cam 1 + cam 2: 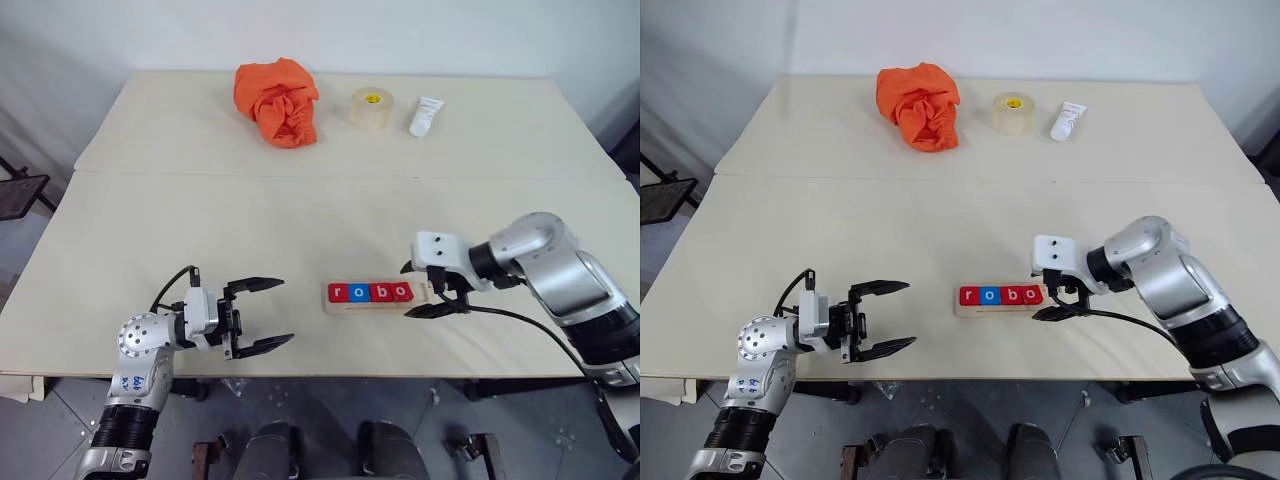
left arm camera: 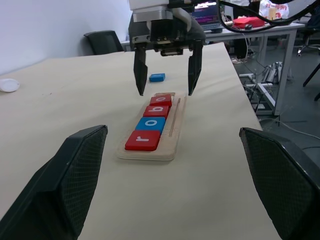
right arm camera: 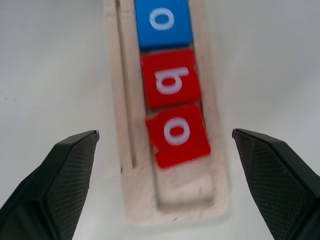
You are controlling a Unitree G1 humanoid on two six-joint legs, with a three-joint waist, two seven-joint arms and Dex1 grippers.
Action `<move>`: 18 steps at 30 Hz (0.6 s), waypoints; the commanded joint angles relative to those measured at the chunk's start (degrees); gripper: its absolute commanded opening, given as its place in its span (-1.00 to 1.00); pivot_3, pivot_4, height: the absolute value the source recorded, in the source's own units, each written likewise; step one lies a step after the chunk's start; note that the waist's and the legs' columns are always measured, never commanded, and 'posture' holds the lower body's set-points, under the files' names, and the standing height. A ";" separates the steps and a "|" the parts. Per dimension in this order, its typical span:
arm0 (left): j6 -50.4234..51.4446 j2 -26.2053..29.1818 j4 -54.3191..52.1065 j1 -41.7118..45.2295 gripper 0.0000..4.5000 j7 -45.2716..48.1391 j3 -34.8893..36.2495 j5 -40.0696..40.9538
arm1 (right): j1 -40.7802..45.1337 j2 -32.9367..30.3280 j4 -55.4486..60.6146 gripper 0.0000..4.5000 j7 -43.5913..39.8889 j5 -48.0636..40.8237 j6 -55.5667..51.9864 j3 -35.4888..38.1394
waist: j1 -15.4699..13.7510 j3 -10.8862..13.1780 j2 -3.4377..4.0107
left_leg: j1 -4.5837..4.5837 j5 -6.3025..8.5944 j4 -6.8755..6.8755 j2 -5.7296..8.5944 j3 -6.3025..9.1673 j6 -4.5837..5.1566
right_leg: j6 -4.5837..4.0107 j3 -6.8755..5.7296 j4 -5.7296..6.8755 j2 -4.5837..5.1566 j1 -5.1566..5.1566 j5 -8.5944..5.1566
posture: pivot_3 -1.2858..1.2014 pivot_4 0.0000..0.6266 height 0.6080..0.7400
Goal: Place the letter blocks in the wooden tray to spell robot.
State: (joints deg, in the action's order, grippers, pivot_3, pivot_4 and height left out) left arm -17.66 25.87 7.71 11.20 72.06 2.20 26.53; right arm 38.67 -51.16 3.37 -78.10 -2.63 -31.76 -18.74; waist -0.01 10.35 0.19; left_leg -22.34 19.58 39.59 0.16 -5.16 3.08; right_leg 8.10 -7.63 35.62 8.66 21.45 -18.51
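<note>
Right gripper (image 3: 165, 145) spread over tray (image 3: 127, 190); left gripper (image 1: 265, 315) spread, empty. Second o (image 3: 177, 134) seated crooked; t block (image 2: 157, 77) may be blocked from last slot

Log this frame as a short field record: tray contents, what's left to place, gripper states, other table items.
tray: wooden tray near the table's front edge
placed: four letter blocks reading r, o, b, o; last o sits slightly crooked
remaining: blue block on the table beyond the tray, letter unreadable
right gripper: open, over the tray's empty end
left gripper: open, holding nothing
other items: orange cloth, tape roll, white tube
</note>
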 commanded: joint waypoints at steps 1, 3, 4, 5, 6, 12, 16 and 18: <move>-0.92 -0.27 0.20 1.08 1.00 -0.10 -0.09 -0.16 | -1.51 -2.26 3.04 0.59 0.85 -1.21 -1.24 3.48 | 0.09 0.00 0.00 | 0.00 0.00 0.00 -0.02 0.00 0.00 | 0.00 0.00 0.00 -0.01 0.00 0.00 | 0.03 -0.52 1.00; -1.01 -0.39 0.76 1.62 1.00 0.01 -0.21 -0.20 | -2.26 -2.69 2.98 0.29 1.54 -1.13 -1.11 4.04 | 0.12 0.00 0.00 | 0.01 0.00 0.00 -0.02 -0.01 0.00 | 0.00 0.00 0.00 -0.02 0.00 0.00 | 0.03 -0.52 1.00; -1.08 -0.44 1.00 1.85 1.00 0.08 -0.27 -0.21 | -2.46 -2.79 2.86 0.12 1.87 -1.15 -1.03 4.23 | 0.12 0.00 0.00 | 0.01 0.00 0.00 -0.02 -0.01 0.00 | 0.00 0.00 0.00 -0.02 0.00 0.00 | 0.03 -0.52 1.00; -1.15 -0.51 1.24 2.09 1.00 0.15 -0.36 -0.22 | -2.66 -2.82 2.62 -0.03 2.24 -1.12 -0.68 4.37 | 0.11 0.00 0.00 | 0.01 0.00 0.00 -0.02 -0.02 0.00 | 0.00 0.01 0.00 -0.02 0.00 0.00 | 0.03 -0.52 1.00; -1.24 -0.57 1.46 2.30 1.00 0.22 -0.43 -0.22 | -2.77 -2.74 2.39 -0.18 2.63 -1.04 -0.41 4.45 | 0.12 0.00 0.00 | 0.01 0.00 0.00 -0.02 -0.02 0.00 | 0.00 0.01 0.00 -0.02 0.00 0.00 | 0.03 -0.52 1.00; -1.50 -0.61 1.55 2.32 1.00 0.29 -0.68 -0.08 | -3.01 -1.54 0.35 -0.99 4.44 -0.32 0.72 3.65 | 0.01 0.00 0.00 | 0.00 0.00 0.00 -0.02 -0.01 0.00 | 0.00 0.00 0.00 -0.01 0.00 0.00 | 0.03 -0.52 1.00; -1.40 -0.34 0.78 1.51 1.00 0.05 -0.47 0.02 | -3.18 -0.49 -0.31 -0.99 4.92 -0.25 1.02 2.49 | 0.09 0.00 0.00 | 0.00 0.00 0.00 -0.01 -0.02 0.00 | 0.00 0.00 0.00 -0.01 0.00 0.00 | 0.03 -0.52 1.00; -1.33 -0.25 0.51 1.23 1.00 -0.08 -0.40 0.04 | -3.20 -0.16 -0.32 -0.99 4.83 -0.36 1.07 2.05 | 0.13 0.00 0.00 | 0.01 0.00 0.00 -0.02 -0.02 0.00 | 0.00 -0.01 0.00 -0.02 0.00 0.00 | 0.03 -0.52 1.00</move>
State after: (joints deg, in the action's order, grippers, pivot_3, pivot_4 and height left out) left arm -18.35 25.42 9.89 12.94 72.14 1.55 26.50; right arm 35.43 -51.41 2.11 -73.19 -3.12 -31.29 -17.14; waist 0.12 10.35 0.18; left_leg -22.33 19.58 39.59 0.15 -5.18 3.07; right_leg 8.10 -7.62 35.62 8.64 21.45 -18.51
